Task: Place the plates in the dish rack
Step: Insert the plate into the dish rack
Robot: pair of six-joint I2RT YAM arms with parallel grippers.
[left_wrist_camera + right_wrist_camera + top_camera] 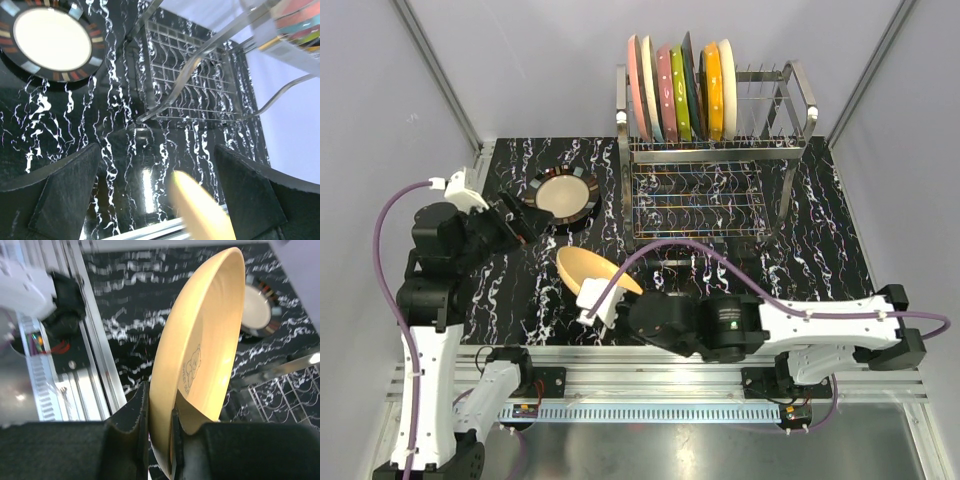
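Note:
The dish rack (pixel 715 150) stands at the back right with several plates (pixel 680 90) upright in its upper tier. A black-rimmed plate (pixel 565 195) lies flat on the table at the left; it also shows in the left wrist view (pixel 52 37) and the right wrist view (pixel 257 307). My right gripper (pixel 600 300) is shut on the rim of a cream plate (pixel 592 270), held tilted on edge above the table's front middle; the right wrist view shows the jaws (pixel 160 415) clamping that plate (pixel 200 355). My left gripper (pixel 525 222) is open and empty high above the table, with its fingers (pixel 65 195) wide apart.
The black marbled table (pixel 820 250) ends at an aluminium rail (pixel 660 360) along the front. The rack's lower wire shelf (pixel 200 85) lies ahead of the left gripper. White walls close in the back and sides. The cream plate shows blurred in the left wrist view (pixel 200 210).

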